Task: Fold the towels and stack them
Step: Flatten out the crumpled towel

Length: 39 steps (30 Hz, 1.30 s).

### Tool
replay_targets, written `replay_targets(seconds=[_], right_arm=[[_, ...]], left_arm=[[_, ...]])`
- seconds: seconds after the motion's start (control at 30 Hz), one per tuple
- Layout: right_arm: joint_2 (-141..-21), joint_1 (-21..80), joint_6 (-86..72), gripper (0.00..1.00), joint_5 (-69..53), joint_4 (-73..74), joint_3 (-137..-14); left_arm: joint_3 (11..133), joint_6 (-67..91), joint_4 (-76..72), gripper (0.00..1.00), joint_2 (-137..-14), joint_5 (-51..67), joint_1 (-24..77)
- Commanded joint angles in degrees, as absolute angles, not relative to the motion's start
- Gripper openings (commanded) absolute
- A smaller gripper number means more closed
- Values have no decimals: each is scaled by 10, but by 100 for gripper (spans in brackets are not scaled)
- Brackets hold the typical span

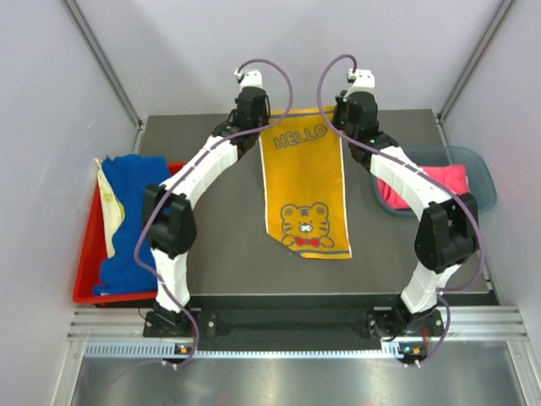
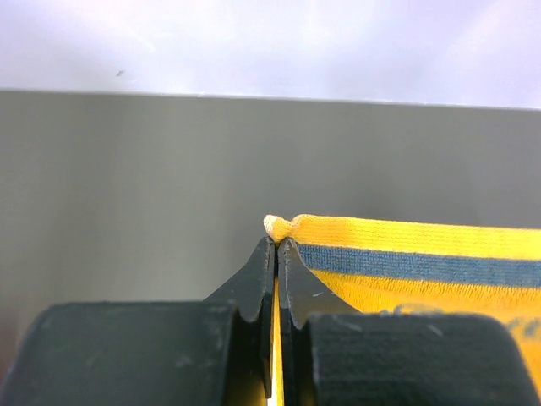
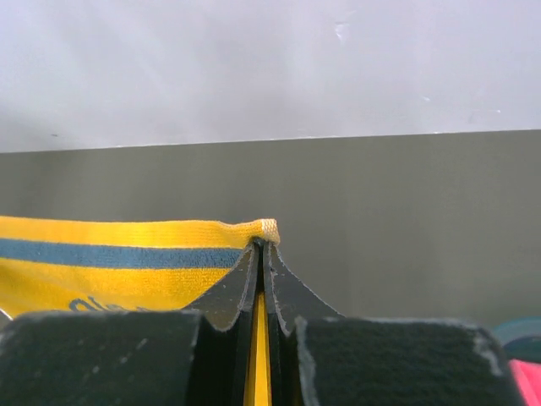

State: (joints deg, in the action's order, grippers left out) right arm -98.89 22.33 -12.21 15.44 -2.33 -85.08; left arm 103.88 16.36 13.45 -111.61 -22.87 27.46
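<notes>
A royal blue towel (image 1: 128,222) and cream towel (image 1: 108,211) lie in the red tray (image 1: 84,289). The left gripper (image 2: 276,245) is closed tight on the far left corner of the yellow towel (image 1: 306,190), which is held up off the table. The right gripper (image 3: 262,247) is closed tight on its far right corner. A pink towel (image 1: 444,182) sits in the teal bin (image 1: 483,173).

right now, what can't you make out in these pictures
- Top view: far corners of the yellow towel, covered by the left arm and right arm.
- Wrist views: most of that towel, hidden by the left gripper and right gripper.
- Top view: part of the pink towel in the teal bin, behind the right arm.
</notes>
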Motion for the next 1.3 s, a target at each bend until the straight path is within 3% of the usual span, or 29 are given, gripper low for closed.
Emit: replay_targets(seconds=[0.0,0.27,0.5,0.83,1.03,1.27], right_arm=[[-1027,196,-119,0,163,-71,-892],[-1128,159,-125,0,152,-91,-976],[-1116,156,-127,0,142,-119,-961],[-842,212,-140,0,141,-111,-740],[-648,284,-154,0,155,-41,-628],[-477,400,-170,0,214,65,-577]], left_arm=[[1106,129,77,0,-1179,-254,255],[1238,135,27,0,-1303,-199,226],[1219,148,-24,0,-1297,-188,227],[891,146,-90,0,-998,-212,286],[716,128,-88,0,-792,-327,419],[618,135,-41,0,-607,-394,562]])
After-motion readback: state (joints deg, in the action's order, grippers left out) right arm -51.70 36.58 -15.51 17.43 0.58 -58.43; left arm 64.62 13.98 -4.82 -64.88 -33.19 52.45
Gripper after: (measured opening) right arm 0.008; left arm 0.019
